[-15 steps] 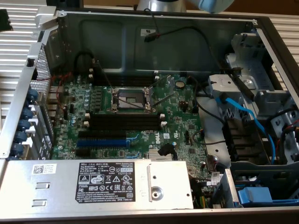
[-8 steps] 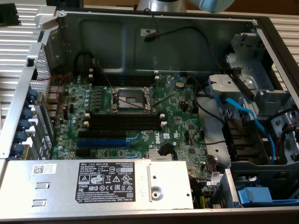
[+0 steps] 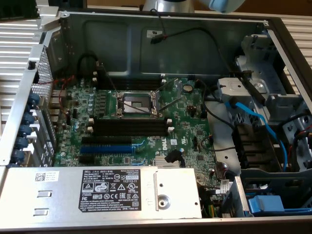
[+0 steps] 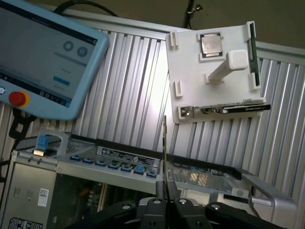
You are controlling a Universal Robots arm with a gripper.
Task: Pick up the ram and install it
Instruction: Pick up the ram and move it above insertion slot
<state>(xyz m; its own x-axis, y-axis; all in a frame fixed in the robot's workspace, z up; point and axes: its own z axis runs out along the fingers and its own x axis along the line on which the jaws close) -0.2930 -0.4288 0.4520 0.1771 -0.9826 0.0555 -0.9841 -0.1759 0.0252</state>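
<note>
My gripper [image 4: 165, 204] is shut on the ram [image 4: 165, 152], a thin board seen edge-on that stands straight out from between the dark fingers [image 4: 153, 210]. It hangs above the rim of the open computer case [image 4: 114, 155]. In the exterior view the green motherboard [image 3: 185, 131] lies in the case. Several long black memory slots [image 3: 131, 127] with white end clips run just below the CPU socket [image 3: 135, 103], and nothing stands in them.
A white parts holder [image 4: 190, 71] on the ribbed table carries a CPU chip [image 4: 211, 44], a green stick [image 4: 253, 52] and a dark card [image 4: 233, 108]. A teach pendant [image 4: 43, 57] lies beside it. The case holds a blue expansion slot [image 3: 107, 147], a power supply [image 3: 97, 192] and blue cables [image 3: 253, 117].
</note>
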